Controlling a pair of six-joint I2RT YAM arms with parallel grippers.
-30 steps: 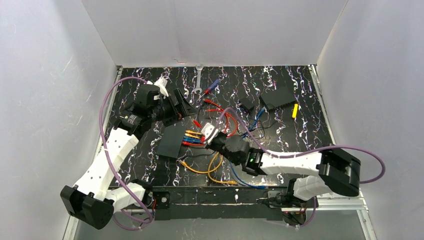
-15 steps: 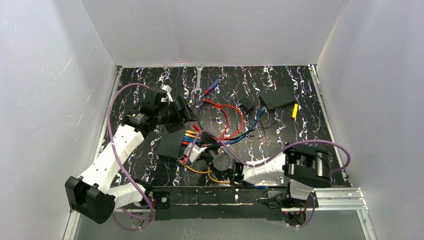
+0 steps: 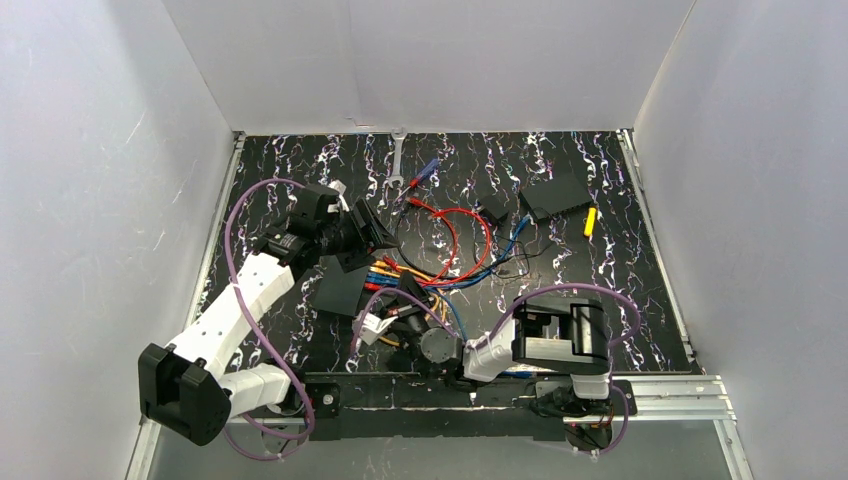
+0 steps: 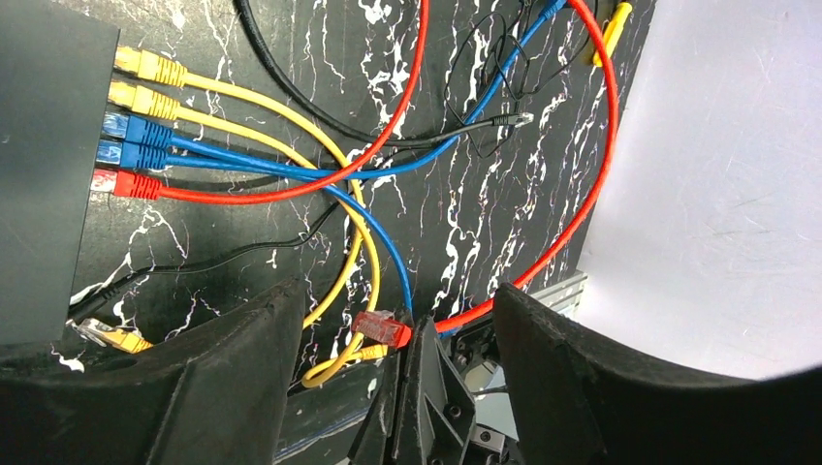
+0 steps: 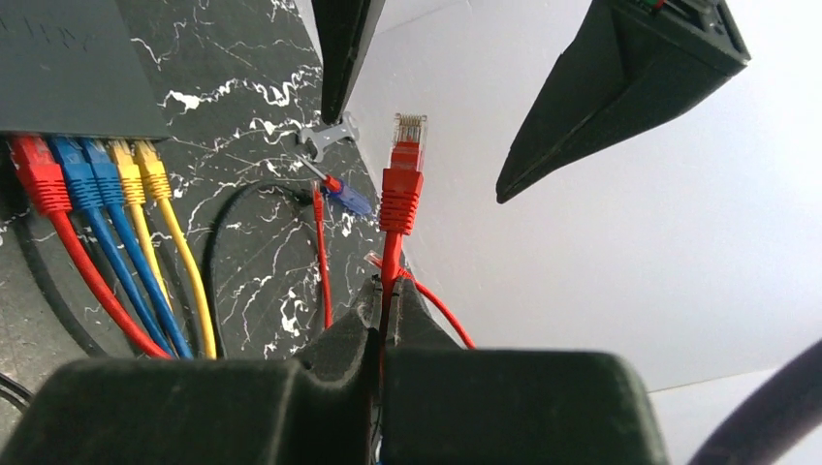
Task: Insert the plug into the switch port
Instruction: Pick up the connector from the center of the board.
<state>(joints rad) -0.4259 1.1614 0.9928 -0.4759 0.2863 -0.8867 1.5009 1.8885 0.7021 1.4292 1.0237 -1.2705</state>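
The switch is a flat black box with yellow, blue and red plugs in a row along its right edge; it also fills the left of the left wrist view. The plug is red with a clear tip and stands free, pointing away from my right gripper, which is shut on the red cable just behind it. In the top view that gripper sits right of the switch's near corner. My left gripper hovers open above, and its fingers frame the plug.
Red, blue, yellow and black cables tangle right of the switch. A wrench and a screwdriver lie at the back. A plain black slab, a small black block and a yellow piece lie back right. White walls enclose the table.
My right arm has folded back toward the near edge and swung left, bringing the red plug beside the switch's near corner. The left gripper has shifted slightly right and its jaws have narrowed.
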